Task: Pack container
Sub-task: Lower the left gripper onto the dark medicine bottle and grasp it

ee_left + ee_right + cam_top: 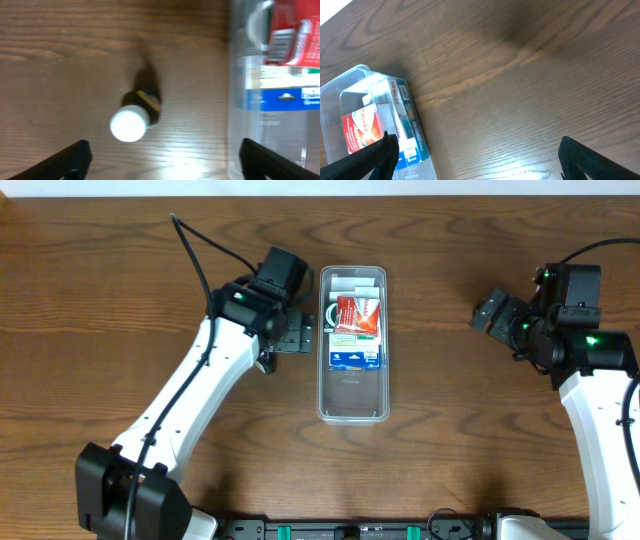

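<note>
**Both my grippers are open, and the bin sits in the middle**

My left arm (190, 395) reaches up from the near left corner of the table (450, 430) and bends in toward the middle. Its wrist points down. My left gripper (290, 335) hangs just beside the left long wall of the container (352, 405). My right arm (600, 410) comes up along the right side. My right gripper (488, 313) points left toward the container but is well apart from it.

The container is a long clear bin. It lies in the middle of the table, with its long sides running away from me. In its far half lies a red packet (357, 315). A blue-and-white carton (355, 358) lies just on the near side of the packet. At the far end there are some white things (350, 282), and I cannot tell what they are.

My left gripper is wide open and holds nothing. In my left wrist view its fingers (75, 157) sit far apart at the two bottom corners. A small bottle (132, 120) with a white cap and a dark body is on the wood between them. It touches neither finger. I cannot tell if it stands or lies. The clear wall of the container is to the right of the bottle, a little apart from it.

My right gripper is wide open too and holds nothing. In my right wrist view there is only table wood between its fingers. The container shows at the left edge, with the packet and the carton seen through its wall.
</note>
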